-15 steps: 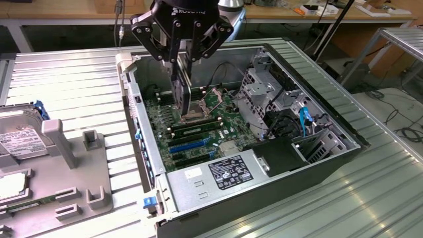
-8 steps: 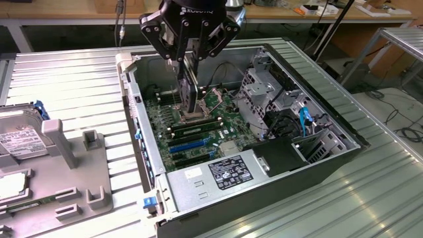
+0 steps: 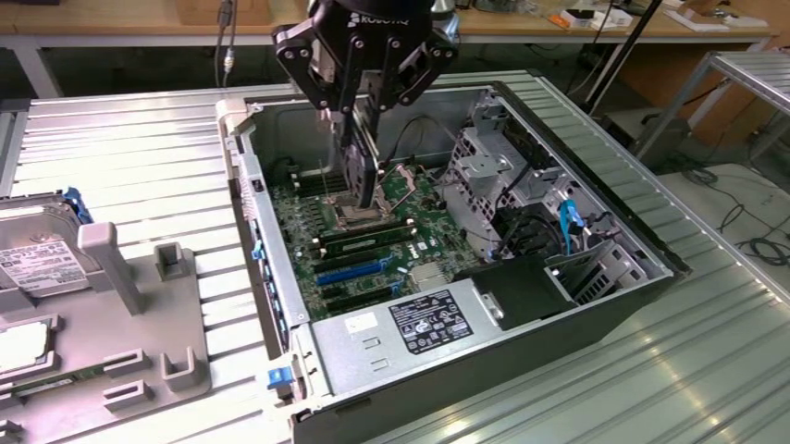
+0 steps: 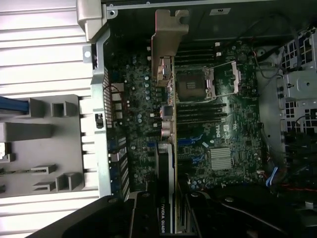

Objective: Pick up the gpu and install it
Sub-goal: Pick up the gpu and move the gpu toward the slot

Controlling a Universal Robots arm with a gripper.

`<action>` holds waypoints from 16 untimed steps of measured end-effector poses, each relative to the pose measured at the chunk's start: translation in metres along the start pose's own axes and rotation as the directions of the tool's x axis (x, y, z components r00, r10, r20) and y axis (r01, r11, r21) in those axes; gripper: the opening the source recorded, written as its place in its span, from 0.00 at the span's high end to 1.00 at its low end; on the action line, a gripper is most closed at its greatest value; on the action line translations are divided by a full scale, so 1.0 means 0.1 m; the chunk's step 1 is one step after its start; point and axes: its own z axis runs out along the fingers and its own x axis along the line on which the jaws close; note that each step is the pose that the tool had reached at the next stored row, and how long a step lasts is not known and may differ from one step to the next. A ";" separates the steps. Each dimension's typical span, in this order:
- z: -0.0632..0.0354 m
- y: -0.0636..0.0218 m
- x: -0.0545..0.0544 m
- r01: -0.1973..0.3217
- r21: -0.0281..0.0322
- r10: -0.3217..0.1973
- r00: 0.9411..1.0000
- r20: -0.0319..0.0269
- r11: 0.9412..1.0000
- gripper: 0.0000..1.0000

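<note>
The top of the claw [image 3: 358, 97] was cut off by the frame edge in the exterior view, and the gpu [image 3: 359, 162] it carried hid part of the motherboard [image 3: 383, 250] behind it. Whether the card's lower edge touched the board could not be told. The claw was closed on the gpu, its dark fingers [image 4: 142, 215] pressed against the two flat faces. The card hung on edge inside the open case [image 3: 519, 370], over the board near the CPU socket [image 3: 361, 217]. In the wrist view the gpu [image 4: 166, 163] showed edge-on as a thin dark strip, with white lettering partly readable as NVIDIA between the fingers. A silvery metal bracket [image 4: 168, 44], bent at its end, capped the far end of the card. The board was green and crowded with small parts, with dark and blue slots and a ribbed silver heatsink [image 4: 220, 158]. A boxy silver power supply [image 3: 408, 324] with a dark label sat at the case's near end. On the exterior view's left, a grey plastic holder [image 3: 136, 305] with upright blocks lay on the ribbed metal surface [image 3: 124, 139]. A hard drive [image 3: 31, 259] with a white label was cut off by that edge.
</note>
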 end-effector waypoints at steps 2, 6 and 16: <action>0.001 0.003 -0.01 0.000 0.000 0.000 1.000 0.000 1.000 0.73; 0.003 0.012 -0.06 0.000 0.000 0.000 1.000 0.000 1.000 0.73; 0.008 0.028 -0.18 0.000 0.000 0.000 1.000 0.000 1.000 0.73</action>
